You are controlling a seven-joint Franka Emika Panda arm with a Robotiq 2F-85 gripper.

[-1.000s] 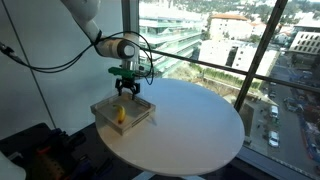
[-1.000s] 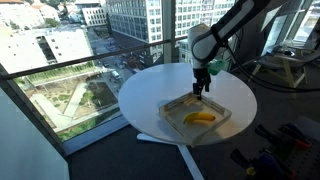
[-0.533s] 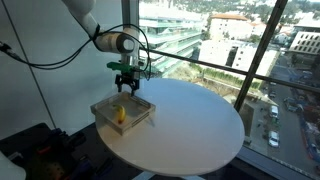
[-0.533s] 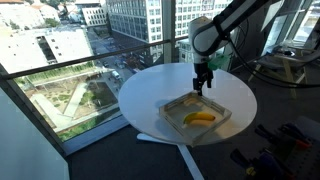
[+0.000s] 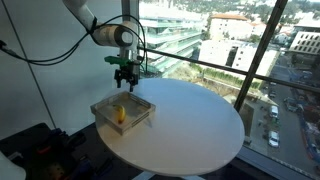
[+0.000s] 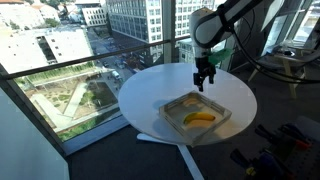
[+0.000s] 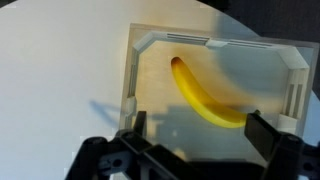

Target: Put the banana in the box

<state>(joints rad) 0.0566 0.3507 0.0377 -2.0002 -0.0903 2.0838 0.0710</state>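
The yellow banana (image 7: 204, 96) lies on the brownish floor of the shallow square box (image 7: 136, 60). It shows inside the box in both exterior views (image 5: 121, 115) (image 6: 200, 118). The box (image 5: 108, 104) (image 6: 226, 113) sits on the round white table. My gripper (image 5: 124, 82) (image 6: 204, 84) hangs open and empty above the box, clear of the banana. In the wrist view my gripper (image 7: 195, 132) has its two dark fingers spread wide on either side, with the banana below between them.
The round white table (image 5: 195, 125) (image 6: 150, 90) carries only the box. Behind it run a window rail and glass with the city far below. Cables and equipment stand on the floor around the table (image 6: 285, 150).
My gripper has risen straight up from the box, open and empty. The banana stays lying in the box.
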